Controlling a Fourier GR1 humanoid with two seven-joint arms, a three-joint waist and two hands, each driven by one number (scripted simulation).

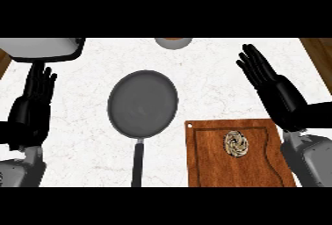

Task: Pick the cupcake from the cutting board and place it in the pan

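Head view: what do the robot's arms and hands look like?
The left hand and the right hand are black all over, with long slender fingers. Each joins a grey forearm with a smooth, rounded shell: left forearm, right forearm. No cables or sleeves show.

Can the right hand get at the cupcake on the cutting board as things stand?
Probably yes. The right hand is open just past the cutting board, at its right, and the cupcake sits alone on the board with nothing between them. The pan lies clear to the left.
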